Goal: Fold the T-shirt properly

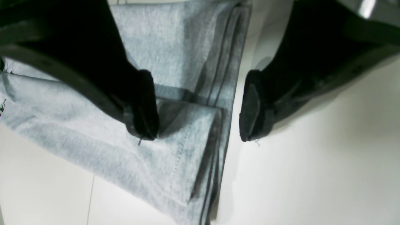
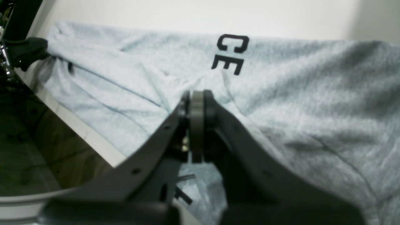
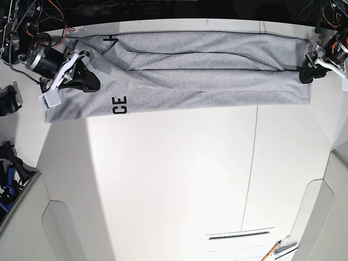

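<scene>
The light-grey T-shirt (image 3: 206, 76) lies folded lengthwise into a long strip across the far side of the white table, with black letters "CE" (image 3: 120, 105) near its left end. At that left end my right gripper (image 3: 91, 82) is shut, and cloth puckers toward its closed tip (image 2: 197, 95). The letters (image 2: 230, 53) show just beyond it. My left gripper (image 1: 198, 107) is open at the strip's right end (image 3: 305, 73). One finger (image 1: 145, 106) hangs over the layered folded edge (image 1: 215, 125) and the other finger (image 1: 253, 106) over bare table.
The white table (image 3: 174, 174) has a seam down its right half and a slot (image 3: 239, 235) near the front. A pen-like tool (image 3: 278, 250) lies at the front right corner. Dark gear (image 3: 6, 100) and cables sit off the table's left side.
</scene>
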